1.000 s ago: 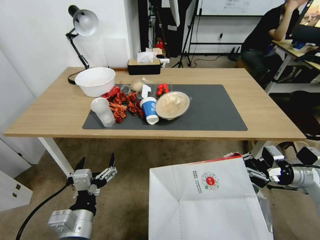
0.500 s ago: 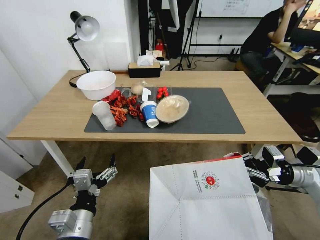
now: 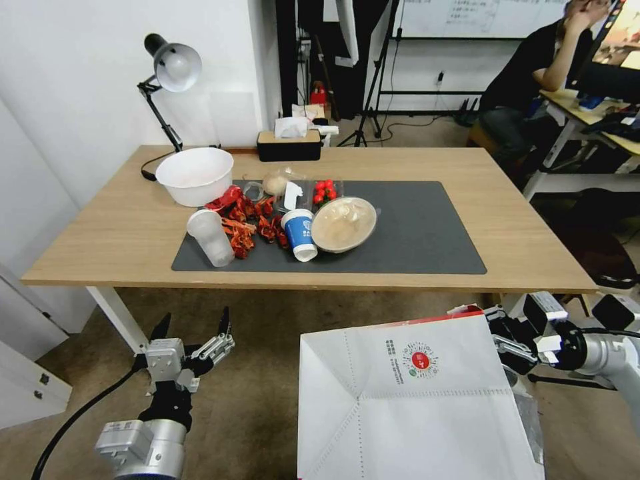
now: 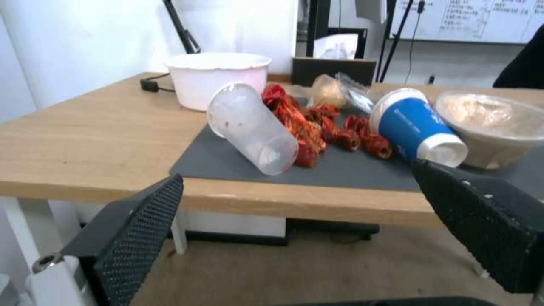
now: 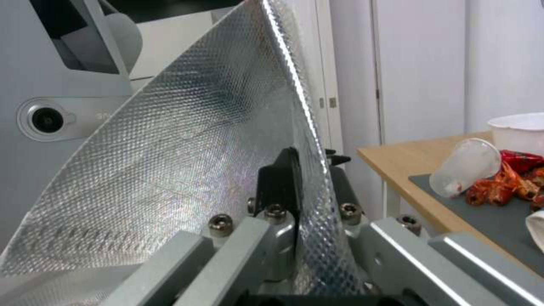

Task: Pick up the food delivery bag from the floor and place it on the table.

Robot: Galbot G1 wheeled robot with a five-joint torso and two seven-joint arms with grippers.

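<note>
White wall at far left, whiteboard and stands at the far end. Floor (image 3: 267, 373) mottled grey-brown, showing under and in front of the table (image 3: 107, 227).

Table: long, light wood, white leg at near left, dark mat (image 3: 413, 233) across its middle.

Left to right on the table:
- Desk lamp (image 3: 175, 65) at far left corner, head tilted down.
- White bowl (image 3: 195, 175) just beside the mat's far left corner.
- Clear cup (image 3: 211, 238) lying on its side on the mat's left end.
- Red scraps (image 3: 241, 220) heaped between the clear cup and the blue cup, touching both as far as can be told.
- Blue cup (image 3: 299, 233) tipped over, base toward the near edge.
- Lidded bowl (image 3: 343, 223) just right of the blue cup, tilted.
- Behind these: small tomatoes (image 3: 324, 190) in a clear tray; a black tissue box (image 3: 289, 145) at the far edge.
- Right half of the mat bare.

Left gripper (image 3: 193, 327): low at near left, over the floor in front of the table leg, pointing at the table. Fingers spread apart, nothing between them. Left wrist view looks past the two dark pads (image 4: 142, 229) to the table edge.

Bag (image 3: 407, 400): white, round red logo facing up, red strip along its far top edge. Sits near centre-right in the head view, in front of the table's near edge and not on it. Whether its base touches the floor cannot be told.

Right gripper (image 3: 510, 343): at the bag's right top edge, clamped on it. Right wrist view shows the foil lining (image 5: 187, 170) pinched between the closed fingers (image 5: 280, 182).
</note>
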